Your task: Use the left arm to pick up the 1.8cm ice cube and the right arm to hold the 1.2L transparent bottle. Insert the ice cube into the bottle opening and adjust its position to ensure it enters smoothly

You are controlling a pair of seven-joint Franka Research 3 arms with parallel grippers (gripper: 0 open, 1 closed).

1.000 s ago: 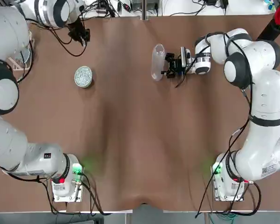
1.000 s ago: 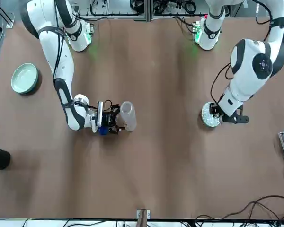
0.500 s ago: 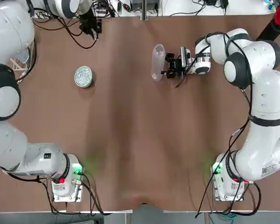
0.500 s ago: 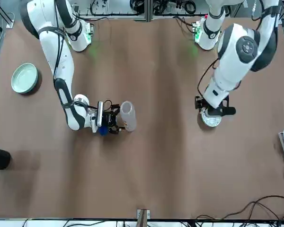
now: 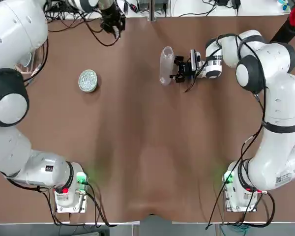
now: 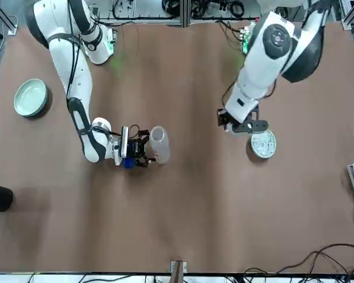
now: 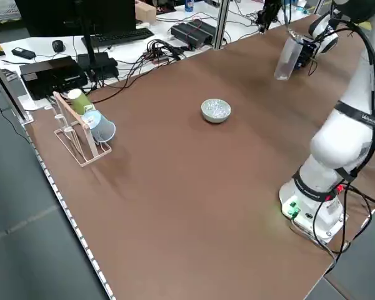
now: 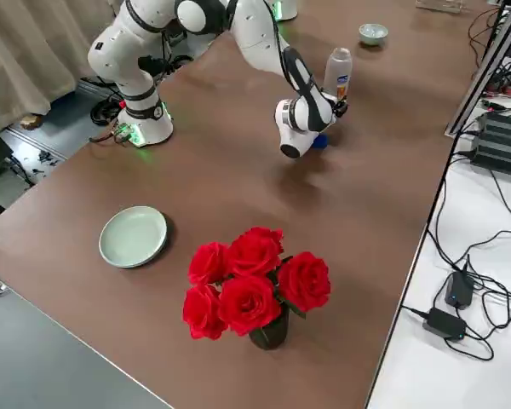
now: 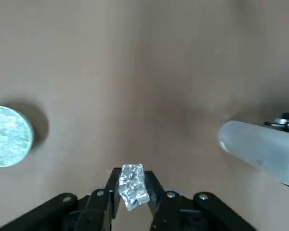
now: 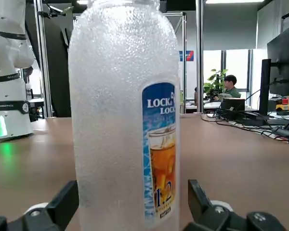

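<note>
Left gripper (image 9: 131,204), clamped on the ice cube (image 9: 131,186), hangs at the counter's (image 5: 147,128) 11 o'clock. Right gripper (image 5: 176,69) is clamped low on the upright bottle (image 5: 165,64) at 1 o'clock, probably to steady its opening (image 5: 167,51) for insertion.

— What can't you see from overhead?

— The ice cube: the left gripper (image 5: 114,23) is too small there to show it.

— And the bottle (image 10: 125,115)?

— In the right wrist view its neck and opening are cut off, and it hides where the right gripper's fingers (image 10: 62,204) meet it.
</note>
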